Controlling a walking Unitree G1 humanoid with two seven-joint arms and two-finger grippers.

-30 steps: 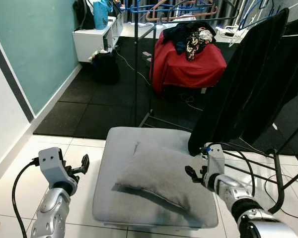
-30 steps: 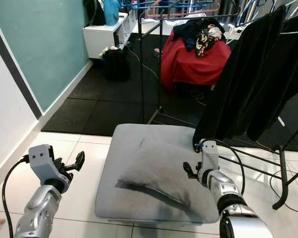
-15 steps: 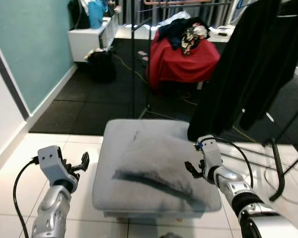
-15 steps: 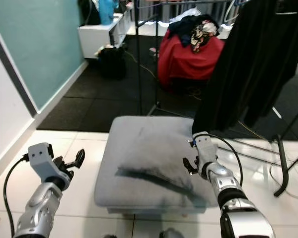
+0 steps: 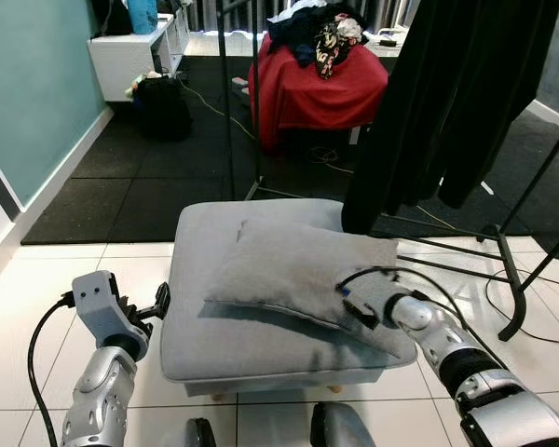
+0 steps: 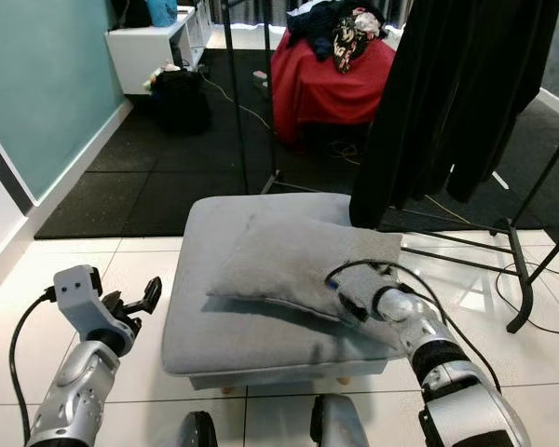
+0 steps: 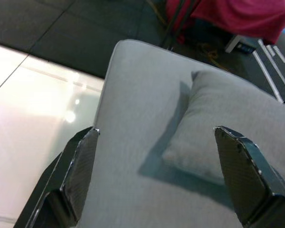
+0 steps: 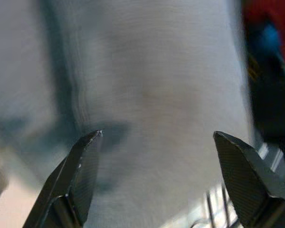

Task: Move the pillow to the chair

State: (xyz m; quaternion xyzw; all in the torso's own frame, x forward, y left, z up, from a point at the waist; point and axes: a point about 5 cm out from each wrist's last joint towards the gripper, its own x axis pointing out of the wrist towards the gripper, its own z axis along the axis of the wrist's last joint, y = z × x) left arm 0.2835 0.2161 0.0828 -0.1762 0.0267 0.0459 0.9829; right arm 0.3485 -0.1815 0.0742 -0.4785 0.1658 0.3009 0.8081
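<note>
A grey pillow [image 5: 293,270] lies tilted across a grey padded stool [image 5: 252,349]. My right gripper [image 5: 352,305] is open and rests low over the pillow's front right corner; in the right wrist view its fingers [image 8: 78,171] spread wide over the pillow [image 8: 156,95], with nothing clamped. My left gripper [image 5: 160,300] hangs open beside the stool's left edge, apart from it. In the left wrist view its fingertips [image 7: 83,156] frame the stool [image 7: 128,95] and the pillow [image 7: 237,114] beyond.
Black garments [image 5: 447,93] hang from a rack whose legs [image 5: 508,279] cross the floor to the right. Behind stand a red-draped seat piled with clothes [image 5: 317,88], a black bag [image 5: 163,107] and a white shelf [image 5: 130,56]. My feet [image 5: 340,430] stand just in front of the stool.
The camera has shifted nearer and lower. My right gripper has moved from beside the pillow's right edge onto its front right corner. The left arm has held its place.
</note>
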